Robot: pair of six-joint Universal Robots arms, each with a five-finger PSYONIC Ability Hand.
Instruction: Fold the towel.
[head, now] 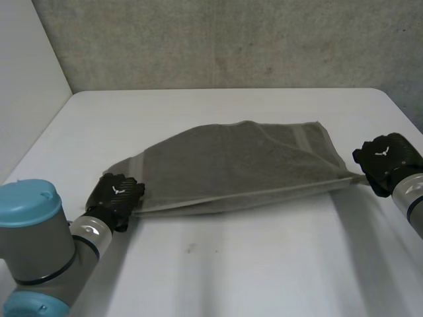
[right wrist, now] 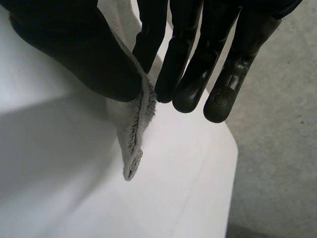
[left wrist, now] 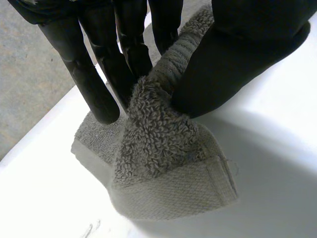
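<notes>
Closest in, my left arm point(head: 33, 224) ends in my left hand point(head: 117, 191), whose thumb and fingers pinch one corner of the grey terry towel point(head: 244, 165). The hemmed tip pokes out past my fingertips onto the white table point(head: 231, 264). From that hand the towel's edge runs taut across to my right hand point(head: 386, 158), which nips the opposite corner between thumb and fingers, with a small tip hanging beneath them. Beyond the stretched edge the rest of the cloth rests on the table and looks already doubled over. To fold well, I judge both pinches must be firm and the edge level. Both corners should travel together so the layers meet squarely.
</notes>
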